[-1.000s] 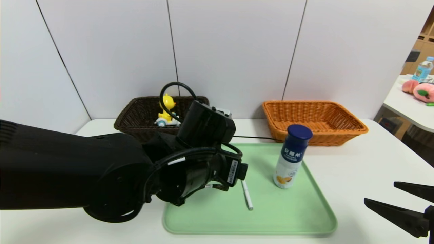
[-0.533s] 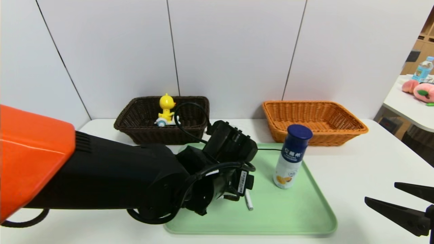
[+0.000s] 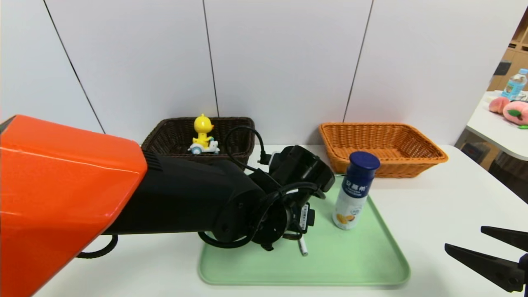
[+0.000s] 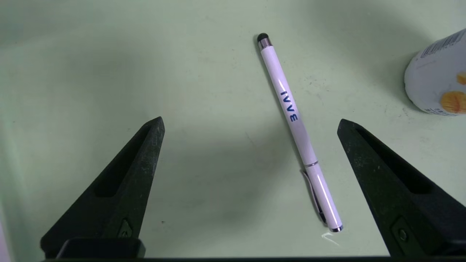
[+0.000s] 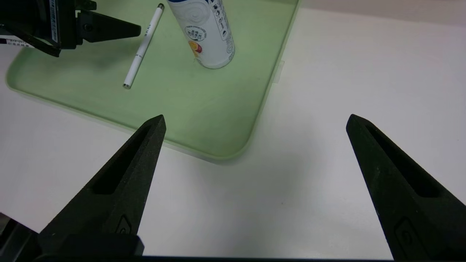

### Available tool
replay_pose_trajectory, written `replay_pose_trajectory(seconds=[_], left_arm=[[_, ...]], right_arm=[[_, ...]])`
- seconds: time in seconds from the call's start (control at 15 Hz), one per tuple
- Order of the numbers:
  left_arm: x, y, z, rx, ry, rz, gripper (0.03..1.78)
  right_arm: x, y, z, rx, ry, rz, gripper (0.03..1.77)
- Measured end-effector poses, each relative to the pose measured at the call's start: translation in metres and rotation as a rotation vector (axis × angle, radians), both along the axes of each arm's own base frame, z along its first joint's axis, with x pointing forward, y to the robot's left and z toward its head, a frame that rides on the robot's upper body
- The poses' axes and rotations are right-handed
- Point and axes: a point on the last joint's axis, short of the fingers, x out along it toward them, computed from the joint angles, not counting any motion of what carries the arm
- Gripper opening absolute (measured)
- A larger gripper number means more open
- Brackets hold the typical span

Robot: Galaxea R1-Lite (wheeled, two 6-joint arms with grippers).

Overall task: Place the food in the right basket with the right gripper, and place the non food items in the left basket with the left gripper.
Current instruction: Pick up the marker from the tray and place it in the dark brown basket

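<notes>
pen (image 4: 298, 127) left of bottle (image 3: 354, 192) (on tray (image 3: 371, 264))

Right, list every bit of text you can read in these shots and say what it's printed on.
"EVVI", or close to it: blue letters on the white pen lying on the green tray, seen upside down in the left wrist view, so the reading is unsure.
White characters on the blue band of the bottle: too small to read.
Fine print and barcode on the bottle's back: blurred.
Sticker on the left gripper: unreadable.

Water bottle (image 3: 515, 83), pink peach plushes (image 3: 511, 109) on far side table (image 3: 495, 132).
</notes>
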Motion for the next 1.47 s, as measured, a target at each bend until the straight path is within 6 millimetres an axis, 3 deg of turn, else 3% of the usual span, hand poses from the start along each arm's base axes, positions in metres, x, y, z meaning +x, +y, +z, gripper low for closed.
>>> replay_pose_trajectory(seconds=[0.4, 1.47], left_arm=[[0.004, -0.012, 0.012, 0.023, 0.086, 0.066, 1.69], [0.015, -0.027, -0.005, 0.057, 0.16, 0.134, 1.69]], right_arm=[[-0.003, 0.0, -0.001, 0.007, -0.003, -0.004, 1.71], [-0.013, -0.001, -0.002, 0.024, -0.027, -0.009, 1.71]])
